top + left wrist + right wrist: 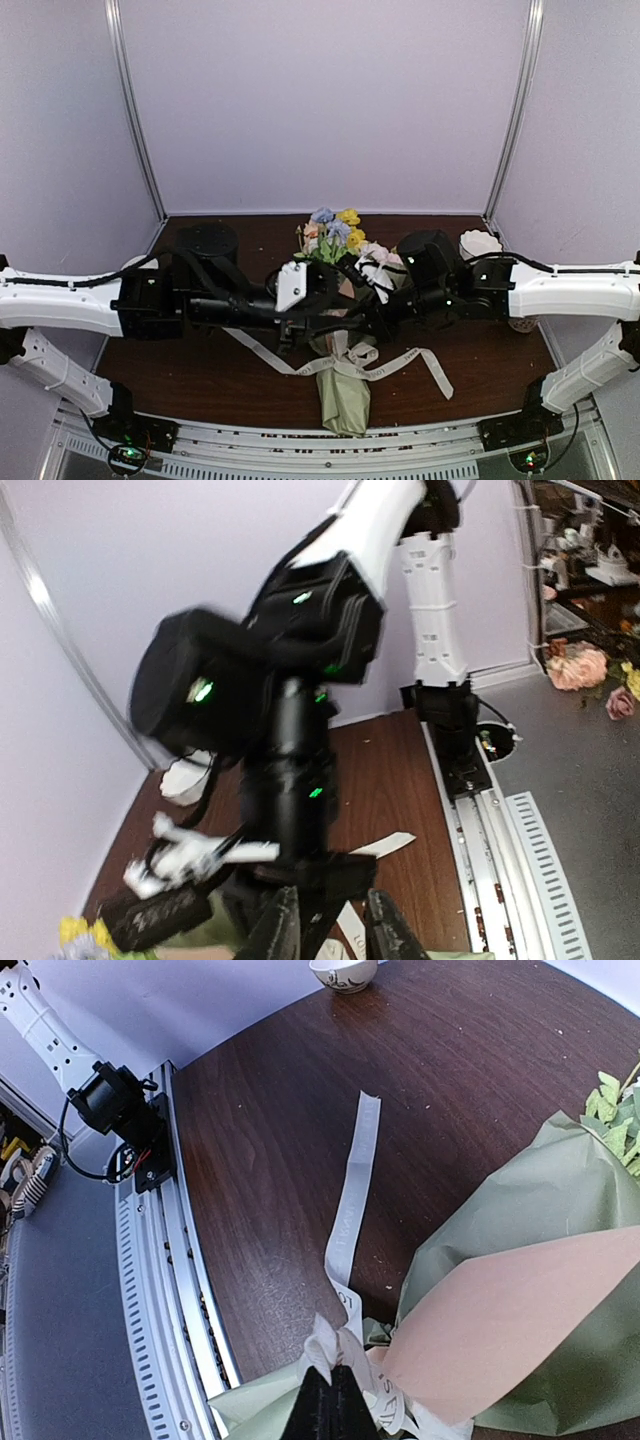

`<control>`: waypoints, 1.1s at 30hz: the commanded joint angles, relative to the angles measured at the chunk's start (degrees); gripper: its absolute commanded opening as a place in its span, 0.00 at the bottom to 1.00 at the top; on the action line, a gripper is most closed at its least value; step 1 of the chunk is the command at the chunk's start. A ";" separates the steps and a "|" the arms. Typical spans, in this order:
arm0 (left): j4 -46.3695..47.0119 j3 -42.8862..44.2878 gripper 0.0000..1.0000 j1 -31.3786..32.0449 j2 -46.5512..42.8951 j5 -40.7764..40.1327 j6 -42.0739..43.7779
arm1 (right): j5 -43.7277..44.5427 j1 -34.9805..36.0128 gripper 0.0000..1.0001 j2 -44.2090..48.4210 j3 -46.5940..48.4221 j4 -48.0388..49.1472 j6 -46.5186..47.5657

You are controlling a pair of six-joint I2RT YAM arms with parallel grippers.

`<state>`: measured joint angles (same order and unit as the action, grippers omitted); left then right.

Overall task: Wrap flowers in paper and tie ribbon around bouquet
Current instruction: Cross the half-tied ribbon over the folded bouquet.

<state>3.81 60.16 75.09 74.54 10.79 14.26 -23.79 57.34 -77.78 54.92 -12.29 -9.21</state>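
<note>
Top external: the bouquet [345, 398] lies in the middle of the desk [480, 350], blooms [335, 228] at the far end and the paper [350, 415] tail towards you. The ribbon [262, 355] crosses its waist, both ends trailing.

Left wrist: your left fingers [283, 925] show a narrow gap; you cannot tell whether anything sits in it.

Right wrist: your right fingers [318, 1412] are pressed together at the ribbon's knot; you cannot tell whether a strand is caught.

Expect a light, soft bundle, easily crushed paper and slippery satin. Take the ribbon near the knot, never the blooms.

Green-and-tan bouquet [500, 1330] lies flat, cream ribbon [355, 1190] bunched at its neck
</note>
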 commanded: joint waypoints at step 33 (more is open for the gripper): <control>20.25 -13.15 0.00 -18.14 10.68 21.68 -15.76 | -3.67 -0.21 0.00 1.44 -0.78 1.95 0.96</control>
<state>23.03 45.41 57.14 84.88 31.00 -2.52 -26.68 57.34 -77.08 54.43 -11.73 -9.08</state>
